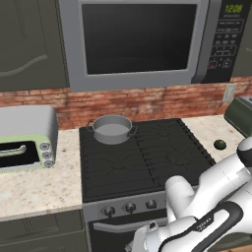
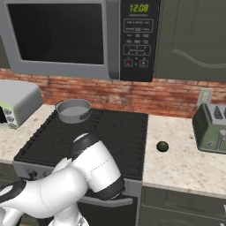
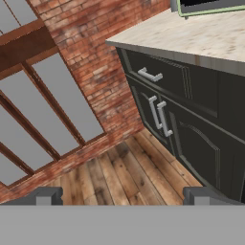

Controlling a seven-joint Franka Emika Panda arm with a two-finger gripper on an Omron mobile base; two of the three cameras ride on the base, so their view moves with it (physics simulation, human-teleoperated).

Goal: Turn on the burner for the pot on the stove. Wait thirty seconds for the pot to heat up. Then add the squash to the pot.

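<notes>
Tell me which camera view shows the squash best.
The right base view: the squash sits whole on the counter right of the stove, with bare counter all around it. The left base view catches it small near the right edge, just above the arm.

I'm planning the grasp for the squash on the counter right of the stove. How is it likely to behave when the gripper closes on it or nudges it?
The squash looks small and roundish, so a nudge would probably roll it across the smooth counter. Its rounded sides may let it slip out of an off-centre pinch. It seems rigid, and probably light, being far smaller than the pot.
</notes>
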